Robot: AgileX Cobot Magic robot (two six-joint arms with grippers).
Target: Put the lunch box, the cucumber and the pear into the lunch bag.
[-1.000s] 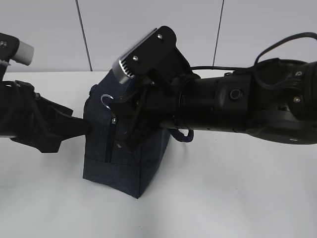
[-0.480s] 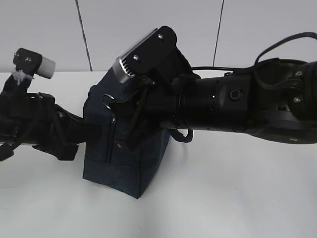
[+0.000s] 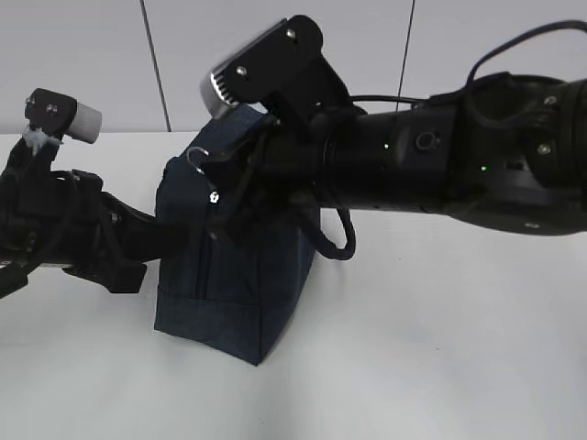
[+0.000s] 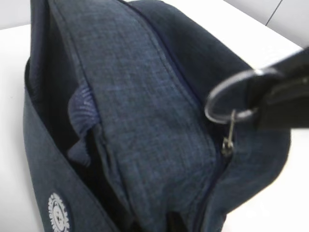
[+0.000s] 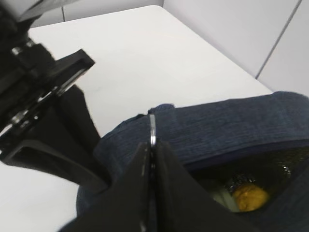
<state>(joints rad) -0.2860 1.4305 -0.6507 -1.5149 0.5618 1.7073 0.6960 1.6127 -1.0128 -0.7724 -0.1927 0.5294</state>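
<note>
Exterior view: the lunch bag (image 3: 234, 275) stands upright on the white table (image 3: 440, 348), mid-frame. The right gripper (image 3: 229, 203) reaches in from the right and sits on the bag's upper end, by the metal ring pull (image 3: 196, 161); the left gripper (image 3: 158, 240) presses against the bag's left end wall — it is closed, fingertips hidden there, so I cannot tell whether it holds fabric. Both arms touch the bag; the right one is at the zipper.

Left wrist view: bag top fills the frame, flap slack, a padded handle (image 4: 83, 112) folded inside. Ring pull (image 4: 231, 99) sits at right, pinched by a dark finger of the right gripper; the zipper line runs down from it. A round white logo (image 4: 58, 218) on the side, not readable.

Right wrist view: jaws closed tight on the thin ring, edge-on. Behind them the mouth gapes — the pear (image 5: 249, 197) lies inside, a pale shape beside it, possibly the lunch box (image 5: 223, 199). Cucumber not visible. Judgement: packing looks largely done; the zipper runs along the bag's long axis.
</note>
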